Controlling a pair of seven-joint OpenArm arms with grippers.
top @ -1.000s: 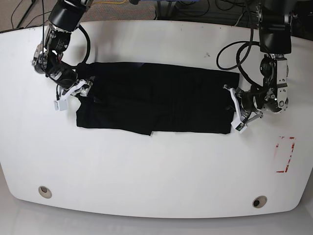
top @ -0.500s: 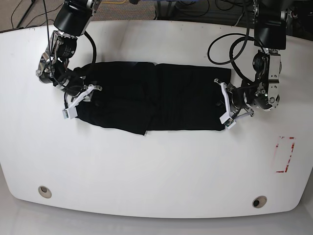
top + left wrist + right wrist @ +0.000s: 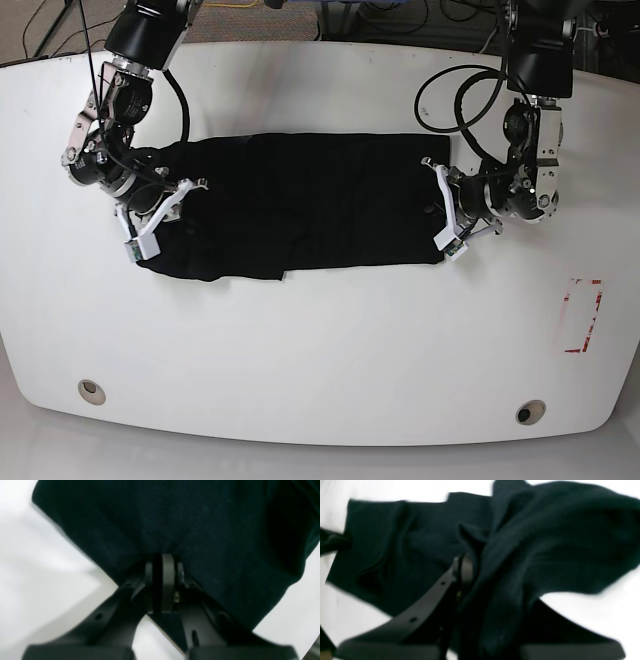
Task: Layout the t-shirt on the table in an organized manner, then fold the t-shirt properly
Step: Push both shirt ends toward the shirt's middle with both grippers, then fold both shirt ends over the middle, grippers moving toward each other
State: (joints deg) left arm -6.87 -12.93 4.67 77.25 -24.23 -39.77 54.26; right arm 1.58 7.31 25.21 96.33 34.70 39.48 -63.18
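While the black t-shirt [image 3: 300, 215] lies spread across the white table [image 3: 320, 340], the left gripper [image 3: 162, 580] and right gripper [image 3: 463, 572] each pinch its cloth at opposite ends.

Cables [image 3: 395, 22] beyond the far edge

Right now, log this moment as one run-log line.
stage: folding | black t-shirt: folded band on white table | left gripper: shut on t-shirt edge | right gripper: cloth draped over it, grip unclear
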